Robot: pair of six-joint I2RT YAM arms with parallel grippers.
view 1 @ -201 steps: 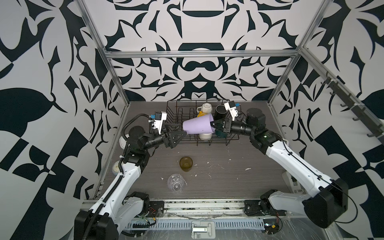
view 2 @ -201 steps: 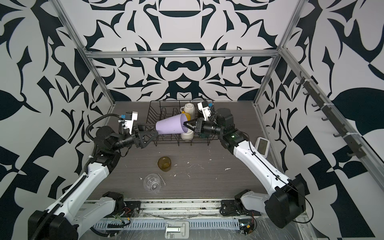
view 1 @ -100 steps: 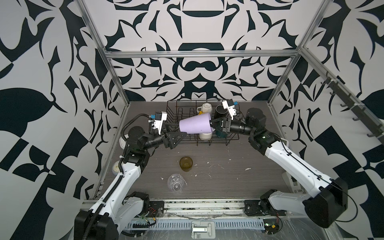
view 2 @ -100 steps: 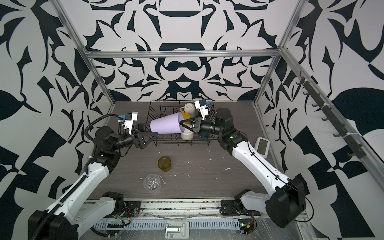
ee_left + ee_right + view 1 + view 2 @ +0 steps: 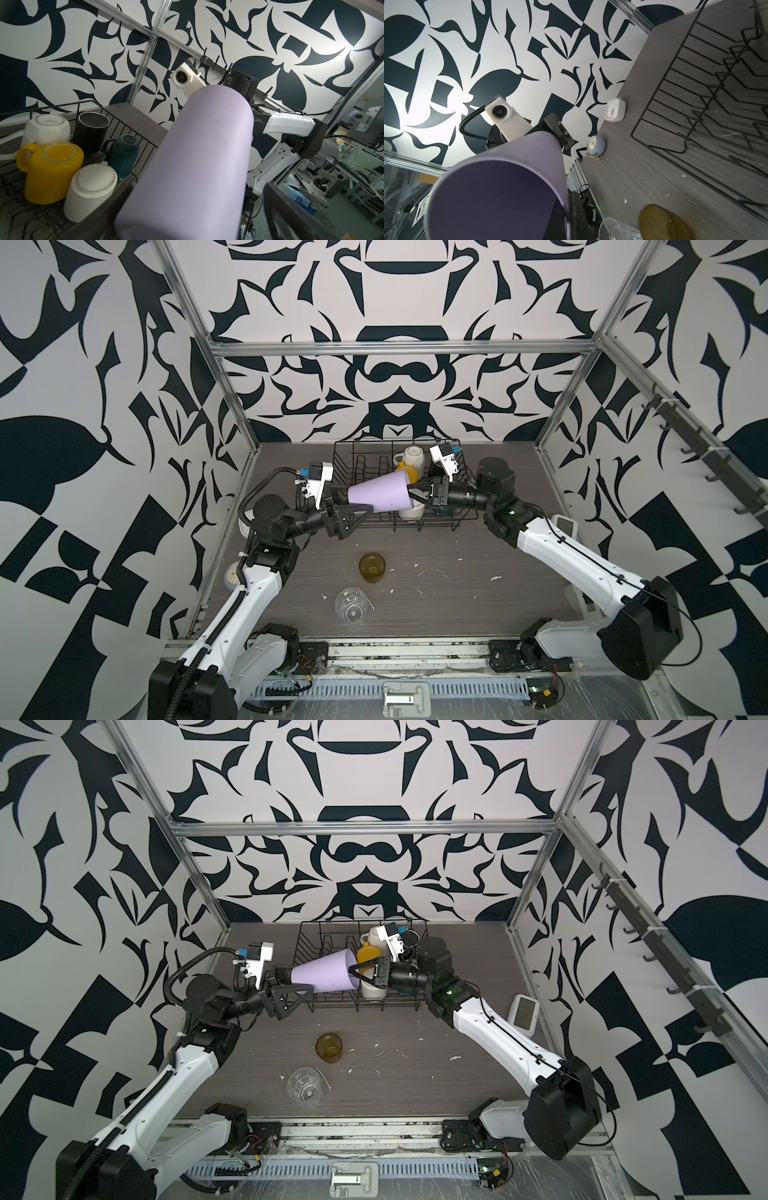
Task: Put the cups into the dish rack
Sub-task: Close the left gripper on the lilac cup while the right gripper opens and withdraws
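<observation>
change: tumbler (image 5: pixel 380 497) has slid toward the left gripper (image 5: pixel 358 501) over the last second. Its narrow base end was just short of those fingers and now sits between them.
right gripper (image 5: pixel 355 973): clamped on the tumbler rim, one finger inside the mouth, one outside; same grip as a second ago.
left gripper: fingers spread wide, straddling the base end, not closed; arm has barely moved. Left wrist view shows a gap on one side; can't tell contact on the other.
tumbler pose: on its side in the air, mouth toward the right fingers, base toward the left fingers.
rack (image 5: pixel 365 466): just below and behind both sets of fingers. Upside down in it, beside the right fingers: yellow mug (image 5: pixel 52 172), black mug (image 5: pixel 91 133), teal mug (image 5: pixel 122 155), white mug (image 5: pixel 47 128), second white mug (image 5: pixel 91 187).
leftovers: amber glass (image 5: pixel 372 568) and clear glass (image 5: pixel 351 605) on the table (image 5: pixel 457 593), well apart from all fingers.
meaning: looks like a hand-over, right to left, likely to turn the tumbler mouth-down. The left fingers should close before the right lets go, or the tumbler may drop onto the rack edge. Tumbler not loaded yet; three cups to go.
</observation>
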